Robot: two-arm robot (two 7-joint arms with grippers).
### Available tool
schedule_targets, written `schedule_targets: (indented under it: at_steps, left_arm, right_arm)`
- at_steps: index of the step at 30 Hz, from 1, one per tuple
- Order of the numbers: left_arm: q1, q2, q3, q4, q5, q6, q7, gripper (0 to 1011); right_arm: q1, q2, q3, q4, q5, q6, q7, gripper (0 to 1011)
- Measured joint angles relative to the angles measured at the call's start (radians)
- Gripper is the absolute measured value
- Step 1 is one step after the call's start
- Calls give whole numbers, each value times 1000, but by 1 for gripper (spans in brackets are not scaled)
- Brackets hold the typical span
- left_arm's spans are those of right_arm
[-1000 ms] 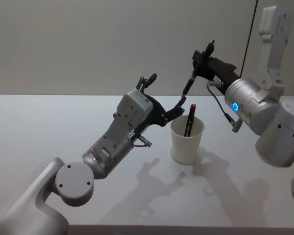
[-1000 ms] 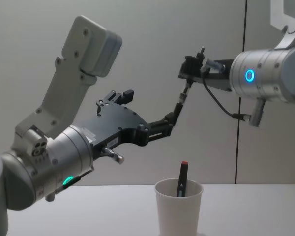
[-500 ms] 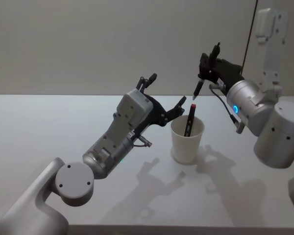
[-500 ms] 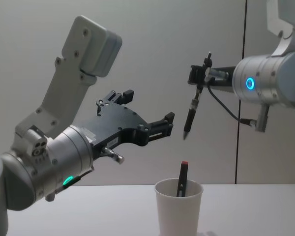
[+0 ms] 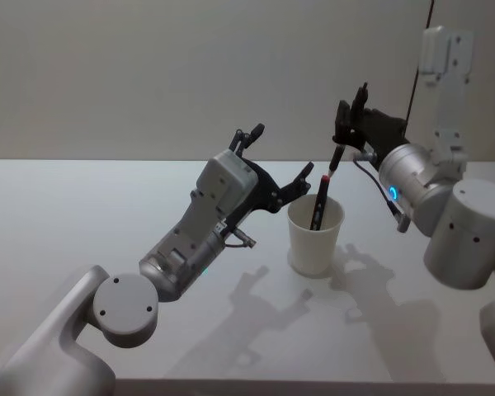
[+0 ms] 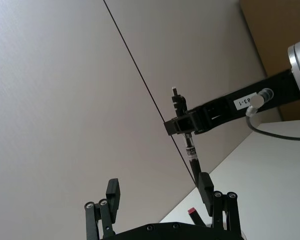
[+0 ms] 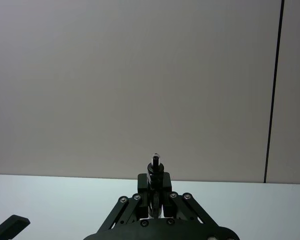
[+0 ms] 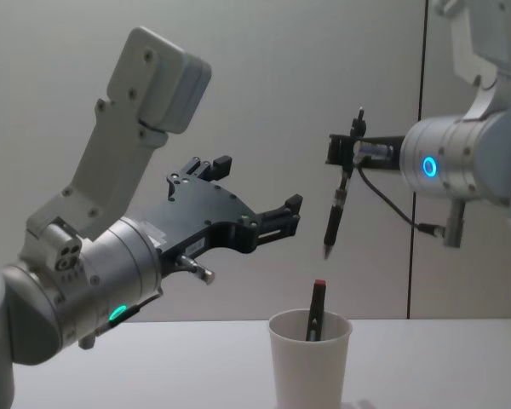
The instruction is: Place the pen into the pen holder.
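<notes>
- While the right claw pinches the black pen near its upper end, the pen hangs almost upright, tip down, above the white paper cup that serves as the pen holder; the tip is well clear of the rim and, in the chest view, a little to the right of the cup's middle.
- Since a red-capped pen stands in the cup and leans against the rim, I would bring the hanging tip down into the open part of the mouth, away from that cap, so the two do not knock.
- In the head view the held pen hangs over the far rim of the cup, so depth is hard to judge; the step probably needs a small correction toward the cup's centre before lowering.
- Lower slowly and keep the pen steep. A light paper cup on the counter would likely tip or slide if the tip pushed on its wall.
- Let go only once the tip is well below the rim; dropped from higher up, the pen could bounce out.
- The left claw hovers spread wide and holding nothing, up and to the left of the cup. It is near enough to the descent path that the right arm should come straight down.
</notes>
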Motion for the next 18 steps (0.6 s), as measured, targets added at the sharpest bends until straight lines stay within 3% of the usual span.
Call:
schedule_targets:
  at_steps: [8, 18]
  left_arm:
    - [0, 0, 0, 0, 0, 0, 0, 1003]
    - [0, 0, 0, 0, 0, 0, 0, 1003]
  right_arm:
    - [2, -5, -3, 24, -18, -12, 12, 173]
    - [4, -11, -4, 51, -26, -42, 30, 471]
